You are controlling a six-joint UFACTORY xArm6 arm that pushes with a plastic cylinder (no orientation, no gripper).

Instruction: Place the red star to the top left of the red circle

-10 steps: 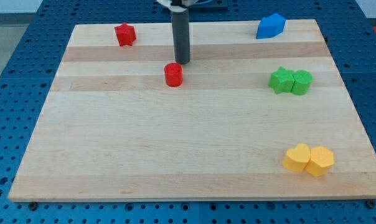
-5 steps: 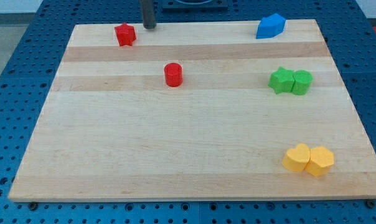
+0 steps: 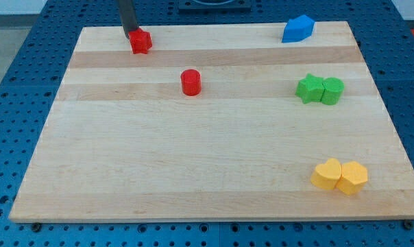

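The red star (image 3: 140, 42) lies near the board's top edge, toward the view's left. My tip (image 3: 130, 32) stands right at the star's upper left corner, touching or nearly touching it. The red circle (image 3: 190, 81) sits lower and to the view's right of the star, well apart from it and from my tip.
A blue block (image 3: 298, 29) lies at the top right. A green star (image 3: 309, 88) and a green circle (image 3: 332, 90) touch at the right. Two yellow blocks (image 3: 327, 174) (image 3: 353, 178) touch at the bottom right. The wooden board (image 3: 193, 165) rests on a blue pegboard.
My tip moved from just above the red circle up to the top edge, then left to the red star's upper left. The star has shifted slightly right and down.
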